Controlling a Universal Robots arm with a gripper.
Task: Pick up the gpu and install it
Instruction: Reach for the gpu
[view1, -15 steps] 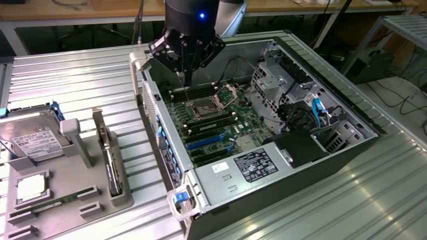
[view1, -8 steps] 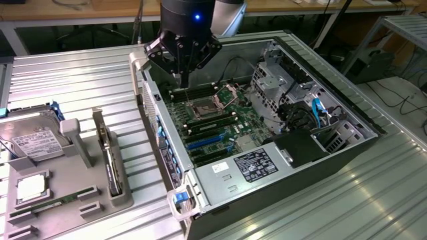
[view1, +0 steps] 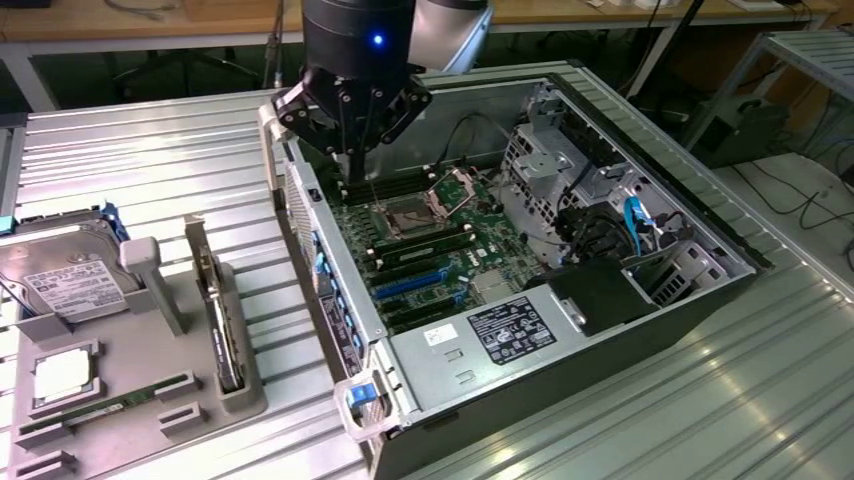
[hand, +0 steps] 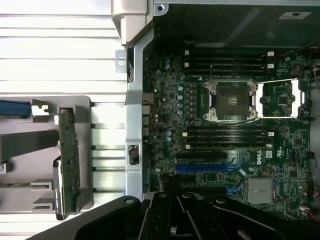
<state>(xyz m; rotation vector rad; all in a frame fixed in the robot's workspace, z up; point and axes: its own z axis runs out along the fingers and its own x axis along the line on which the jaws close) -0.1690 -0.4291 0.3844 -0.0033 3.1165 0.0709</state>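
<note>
The gpu (view1: 214, 305) stands on edge in a slot of the grey parts holder (view1: 160, 300), on the metal table beside the open computer case (view1: 561, 190). In the wrist view the gpu (hand: 67, 160) shows edge-on, with its green board side facing sideways. My gripper (view1: 350, 165) hangs over the case's far rim, above the motherboard (view1: 427, 245) near the memory slots, well away from the gpu. Its black housing (hand: 185, 220) shows in the wrist view over the motherboard (hand: 225, 130). It holds nothing that I can see.
On the holder lie a silver hard drive (view1: 60, 275), a processor (view1: 60, 375) and a green memory stick (view1: 100, 408). Inside the case are blue expansion slots (view1: 407, 285), the open processor socket (hand: 232, 100), a power supply (view1: 514, 325) and drive cages (view1: 561, 160).
</note>
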